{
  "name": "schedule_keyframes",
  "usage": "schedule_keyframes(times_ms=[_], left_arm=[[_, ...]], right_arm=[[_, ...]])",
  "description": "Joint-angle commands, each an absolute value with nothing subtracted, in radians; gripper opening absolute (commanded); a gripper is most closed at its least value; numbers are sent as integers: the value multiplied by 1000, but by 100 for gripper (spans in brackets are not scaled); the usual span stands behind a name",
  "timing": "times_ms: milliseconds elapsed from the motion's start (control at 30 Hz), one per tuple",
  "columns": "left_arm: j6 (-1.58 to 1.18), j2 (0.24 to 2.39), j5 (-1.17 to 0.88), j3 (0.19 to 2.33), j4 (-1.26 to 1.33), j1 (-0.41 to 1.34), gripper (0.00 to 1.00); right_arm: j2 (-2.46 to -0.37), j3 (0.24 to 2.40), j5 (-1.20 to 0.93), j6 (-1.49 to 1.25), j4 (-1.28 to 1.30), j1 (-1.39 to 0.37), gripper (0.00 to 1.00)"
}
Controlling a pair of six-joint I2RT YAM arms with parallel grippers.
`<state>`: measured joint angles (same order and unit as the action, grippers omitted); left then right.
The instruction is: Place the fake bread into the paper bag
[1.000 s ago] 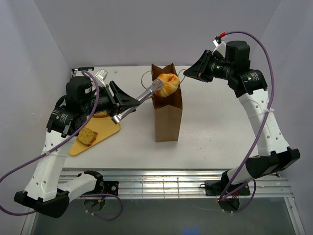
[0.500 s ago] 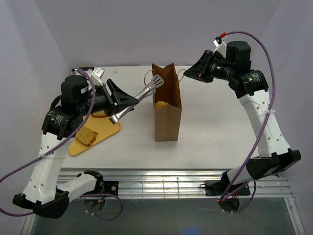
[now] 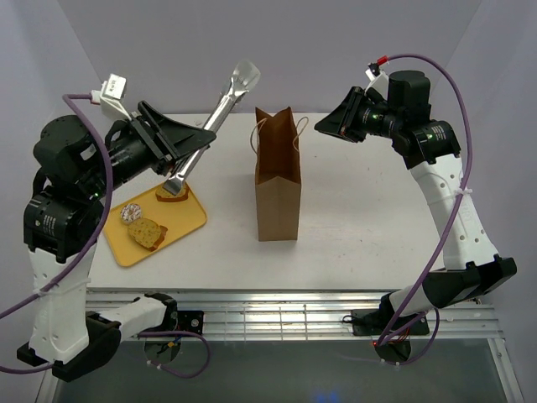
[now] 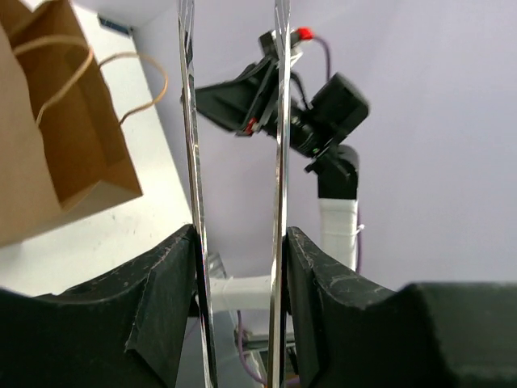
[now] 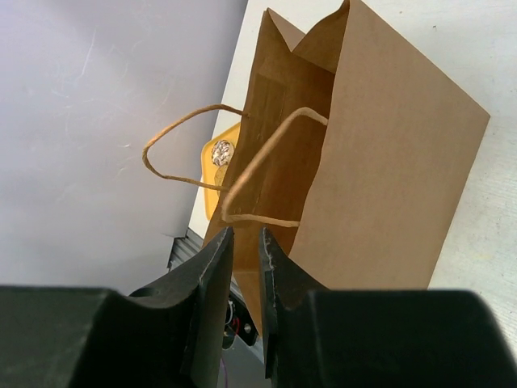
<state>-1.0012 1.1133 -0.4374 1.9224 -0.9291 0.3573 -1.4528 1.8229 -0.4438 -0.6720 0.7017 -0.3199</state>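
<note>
The paper bag (image 3: 278, 193) stands upright and open at mid-table; the left wrist view shows it too (image 4: 48, 145). Two slices of fake bread (image 3: 147, 233) (image 3: 172, 194) lie on the yellow tray (image 3: 191, 220). No bread shows inside the bag. My left gripper (image 3: 200, 139) is raised high to the left of the bag, shut on metal tongs (image 3: 225, 99). The tongs' blades (image 4: 279, 121) hold nothing. My right gripper (image 3: 320, 130) hovers just right of the bag's handles (image 5: 266, 166), its jaws a narrow gap apart and empty (image 5: 242, 236).
A crumpled silvery ball (image 3: 132, 213) lies on the tray beside the slices. Grey walls close in the table on three sides. A metal rail runs along the near edge (image 3: 285, 311).
A second ago the tongs held a round bun over the bag's mouth; it dropped in. My left arm then swung up and left with empty tongs. The bag shifted slightly left.
</note>
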Motion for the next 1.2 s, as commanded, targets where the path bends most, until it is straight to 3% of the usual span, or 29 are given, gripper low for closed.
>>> schedule_keyframes(times_ms=[0, 267, 667, 900, 1167], left_arm=[[-980, 1164, -371, 1989, -907, 360, 56], [-1055, 1103, -85, 1902, -957, 360, 56], [-1147, 931, 244, 1455, -1008, 360, 57], [-1201, 841, 169, 1111, -879, 335, 59], [-1124, 880, -64, 962, -796, 55, 58]], right_arm=[[-1420, 1822, -465, -649, 684, -314, 25], [-1425, 1836, -485, -647, 683, -314, 25], [-1419, 1796, -528, -641, 658, -314, 25], [-1414, 1778, -548, -635, 658, -313, 25], [-1397, 1738, -558, -634, 657, -313, 25]])
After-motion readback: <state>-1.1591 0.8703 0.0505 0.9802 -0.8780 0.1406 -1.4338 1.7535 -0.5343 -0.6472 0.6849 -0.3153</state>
